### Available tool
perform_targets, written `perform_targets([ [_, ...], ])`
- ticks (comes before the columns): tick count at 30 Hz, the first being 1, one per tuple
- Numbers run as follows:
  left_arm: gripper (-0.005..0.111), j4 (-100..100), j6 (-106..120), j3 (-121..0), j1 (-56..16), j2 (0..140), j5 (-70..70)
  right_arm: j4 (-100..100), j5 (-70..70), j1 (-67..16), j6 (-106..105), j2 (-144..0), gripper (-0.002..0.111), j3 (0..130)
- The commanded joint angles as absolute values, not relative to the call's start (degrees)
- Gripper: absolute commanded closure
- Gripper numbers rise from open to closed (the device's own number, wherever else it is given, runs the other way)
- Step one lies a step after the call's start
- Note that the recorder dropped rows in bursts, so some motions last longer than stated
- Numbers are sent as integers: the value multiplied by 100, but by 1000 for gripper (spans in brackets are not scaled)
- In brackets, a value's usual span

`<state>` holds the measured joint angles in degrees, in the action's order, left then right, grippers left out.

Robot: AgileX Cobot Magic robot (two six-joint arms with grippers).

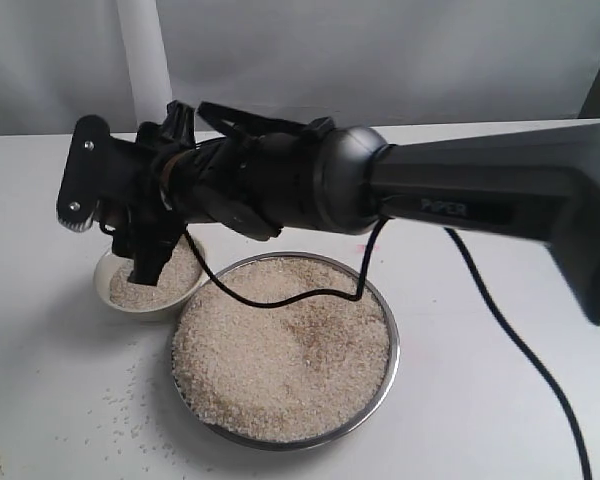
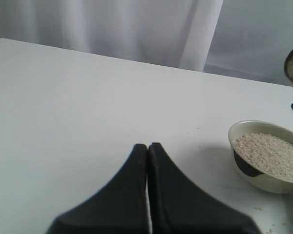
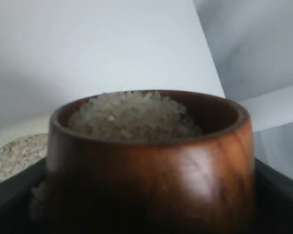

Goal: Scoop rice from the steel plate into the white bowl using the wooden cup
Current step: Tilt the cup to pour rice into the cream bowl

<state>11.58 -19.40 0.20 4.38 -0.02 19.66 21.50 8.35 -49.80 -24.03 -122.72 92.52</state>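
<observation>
Right gripper clamping wooden cup, heaped with rice, hovering above white bowl; steel plate lying just beside. Transfer step proceeding; next calling for tipping cup over bowl. Left gripper idling, jaws pressed together.

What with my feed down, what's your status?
Right gripper shut on wooden cup, full of rice, at white bowl. Left gripper shut, empty. Nothing blocking.
</observation>
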Motion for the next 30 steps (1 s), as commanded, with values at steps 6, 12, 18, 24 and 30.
perform_targets([
  [6,107,1126,-1945,0,401,0,1933,2475,1169,-5013,-3344,-12623,108,9578],
  [12,107,1126,-1945,0,401,0,1933,2624,1269,-5013,-4058,-12623,108,9578],
  [18,107,1126,-1945,0,401,0,1933,2895,1450,-5013,-4668,-12624,108,9578],
  [24,107,1126,-1945,0,401,0,1933,3316,1450,-4982,-4668,-12635,108,9578],
  [30,107,1126,-1945,0,401,0,1933,3816,1462,-4982,-4668,-12635,108,9578],
])
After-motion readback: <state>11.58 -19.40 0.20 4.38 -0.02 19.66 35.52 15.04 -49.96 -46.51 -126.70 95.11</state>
